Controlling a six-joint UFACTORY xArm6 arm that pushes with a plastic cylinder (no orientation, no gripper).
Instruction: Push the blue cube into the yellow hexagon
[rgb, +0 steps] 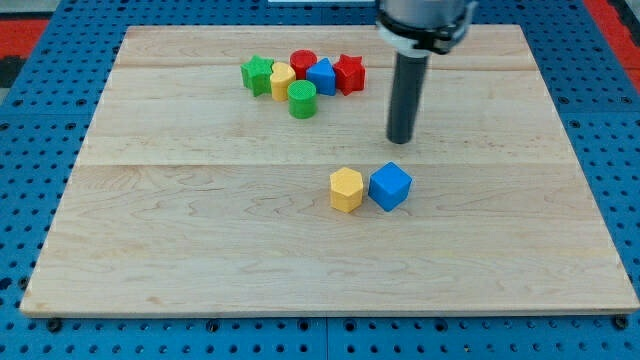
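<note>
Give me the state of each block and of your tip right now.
Blue cube: beside the yellow hexagon, on its right, touching or nearly.
Yellow hexagon: upright, mid-board.
Cluster at the view's top: green star, yellow block, red cylinder, blue block, red star, green cylinder, bunched together.
My tip: just beyond the blue cube, apart.

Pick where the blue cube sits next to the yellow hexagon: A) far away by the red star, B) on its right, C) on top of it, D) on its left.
B: the blue cube sits right beside the yellow hexagon, on the view's right.
</note>
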